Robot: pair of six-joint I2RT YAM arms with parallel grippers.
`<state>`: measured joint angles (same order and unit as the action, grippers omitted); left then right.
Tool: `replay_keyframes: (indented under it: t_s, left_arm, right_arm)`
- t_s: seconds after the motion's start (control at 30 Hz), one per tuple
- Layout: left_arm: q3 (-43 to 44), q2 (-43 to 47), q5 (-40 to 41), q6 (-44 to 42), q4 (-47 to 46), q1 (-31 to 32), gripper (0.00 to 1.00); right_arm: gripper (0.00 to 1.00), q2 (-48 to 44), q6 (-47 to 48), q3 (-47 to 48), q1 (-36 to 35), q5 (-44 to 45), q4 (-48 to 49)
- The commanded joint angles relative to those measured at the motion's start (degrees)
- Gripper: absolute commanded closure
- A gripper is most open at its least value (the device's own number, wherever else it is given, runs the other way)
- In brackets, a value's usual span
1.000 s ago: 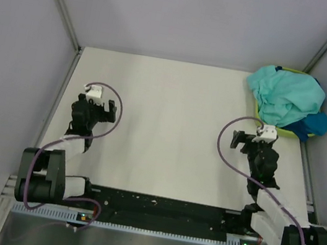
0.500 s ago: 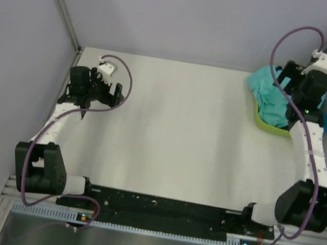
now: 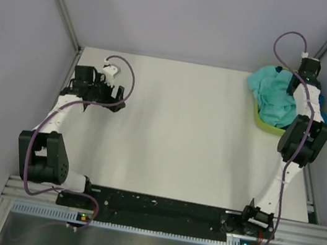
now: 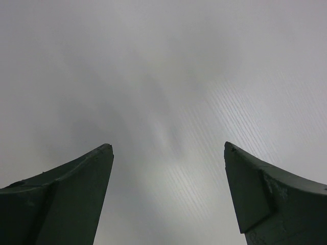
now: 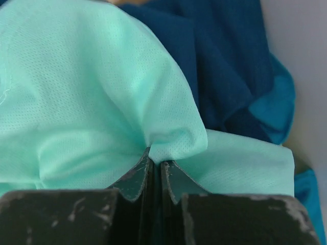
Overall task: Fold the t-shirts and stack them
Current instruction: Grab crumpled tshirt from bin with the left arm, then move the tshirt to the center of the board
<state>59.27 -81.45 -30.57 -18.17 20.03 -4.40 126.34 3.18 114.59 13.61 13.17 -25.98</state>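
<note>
The t-shirts lie heaped at the table's back right. The mint t-shirt (image 3: 273, 96) is on top and spills over a lime-green tub (image 3: 265, 123). My right gripper (image 3: 299, 85) reaches down into the heap. In the right wrist view this right gripper (image 5: 156, 158) is shut on a pinched fold of the mint t-shirt (image 5: 87, 102). A navy t-shirt (image 5: 219, 61) and a brighter blue one (image 5: 276, 102) lie behind it. My left gripper (image 3: 118, 97) hangs over the table's left side. In its wrist view the left gripper (image 4: 167, 145) is open, with only table between the fingers.
Grey walls close the table (image 3: 174, 131) in on the left, back and right. The tub sits tight in the back right corner against the right wall. A black rail (image 3: 161, 209) with both arm bases runs along the near edge.
The right arm swung from the near right of the table up to the heap, and its gripper closed on the mint t-shirt. The left arm moved back and right, still open.
</note>
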Motion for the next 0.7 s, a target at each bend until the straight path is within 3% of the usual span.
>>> replay_keyframes:
  t_s: [0.0,0.23,0.37,0.5,0.57,0.67]
  left_arm:
    - [3.57,-1.08,-0.1,-1.43,2.11,0.19,0.07]
    - [4.11,0.23,-1.69,-0.81,2.12,0.1,0.07]
    - [3.84,2.08,-0.29,-1.25,2.38,0.19,0.06]
    - [3.93,4.01,2.35,-1.43,2.47,0.19,0.05]
    - [4.19,4.72,3.93,-1.51,2.47,0.1,0.05]
    - [4.28,5.77,6.56,-0.99,2.47,0.1,0.05]
  right_arm:
    - [1.0,-6.01,1.74,4.16,0.02,4.15,-4.61]
    - [1.0,-22.43,7.53,0.47,-4.02,7.14,-0.66]
    - [1.0,-32.62,14.2,-2.86,-9.28,0.57,2.32]
    - [1.0,-46.23,20.27,-10.07,-17.8,-19.71,6.54]
    - [1.0,-51.52,19.77,-13.06,-20.89,-34.97,8.13]
    - [1.0,-56.46,6.55,-17.63,-21.52,-62.76,19.86]
